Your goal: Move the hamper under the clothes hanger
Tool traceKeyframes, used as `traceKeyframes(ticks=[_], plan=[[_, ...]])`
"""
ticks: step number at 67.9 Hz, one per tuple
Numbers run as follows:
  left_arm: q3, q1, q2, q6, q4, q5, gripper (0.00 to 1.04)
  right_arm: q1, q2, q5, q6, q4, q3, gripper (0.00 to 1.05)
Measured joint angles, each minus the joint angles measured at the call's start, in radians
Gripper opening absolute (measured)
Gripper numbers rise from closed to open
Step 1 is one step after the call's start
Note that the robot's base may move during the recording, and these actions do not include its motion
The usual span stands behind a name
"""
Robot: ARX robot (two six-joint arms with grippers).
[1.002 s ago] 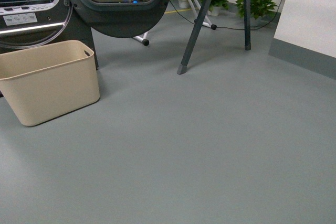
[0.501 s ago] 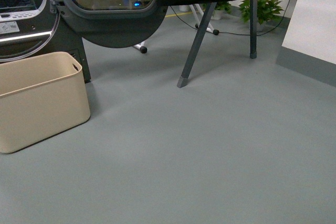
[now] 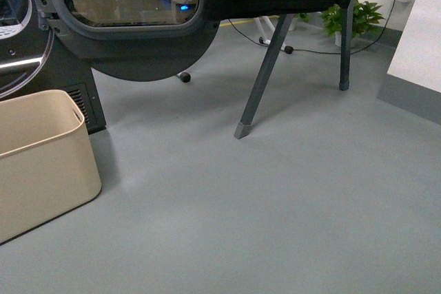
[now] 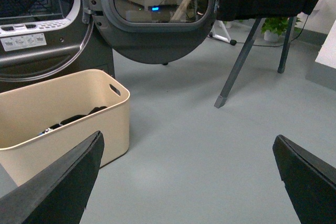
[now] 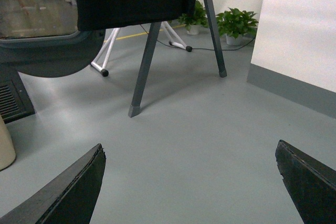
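Beige hamper (image 3: 41,163) sits upright on the floor, well apart from dark slanted-legged clothes hanger (image 3: 262,74)

Front view looks low across the floor (image 3: 289,211); both wrist views face likewise, sharing the clothes hanger (image 3: 263,74).

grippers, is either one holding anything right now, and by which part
Nothing is held. The left gripper and right gripper are both open over the floor; the hamper sits there ungripped.
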Motion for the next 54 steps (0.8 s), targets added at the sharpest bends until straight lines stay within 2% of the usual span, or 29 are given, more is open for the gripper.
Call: traceKeyframes(ticks=[54], plan=[[0.0,0.0,0.001,0.0,-0.001,0.003,0.98,-0.001,-0.001,0.007,0.0,0.0,0.0,0.97]])
